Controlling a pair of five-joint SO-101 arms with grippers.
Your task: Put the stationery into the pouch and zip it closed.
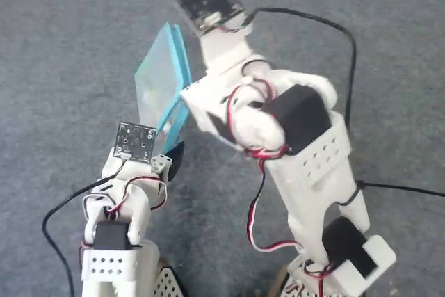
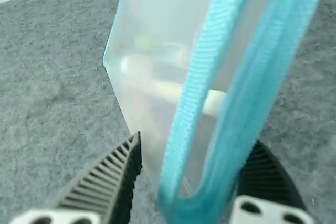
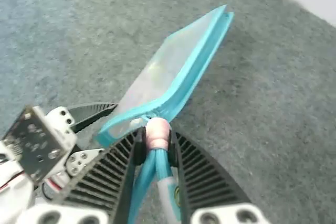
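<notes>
A translucent pouch (image 1: pixel 158 81) with a teal zipper edge hangs tilted above the grey mat. My right gripper (image 1: pixel 189 99) is shut on the pink zipper pull (image 3: pixel 157 132) at the pouch's near end (image 3: pixel 178 61). My left gripper (image 2: pixel 191 156) is open around the pouch's lower corner, one finger by the clear face (image 2: pixel 157 77) and the other by the teal edge. Pale stationery (image 2: pixel 163 88) shows blurred through the wall. From above, the left gripper (image 1: pixel 171 156) sits just under the pouch. The right wrist view also catches the left gripper (image 3: pixel 100 121) at the pouch's corner.
Grey carpet-like mat (image 1: pixel 69 67) covers the table all around. Both arm bases stand at the near edge, the right arm's body (image 1: pixel 313 158) rising beside the pouch. Black cables (image 1: pixel 348 39) loop at the right.
</notes>
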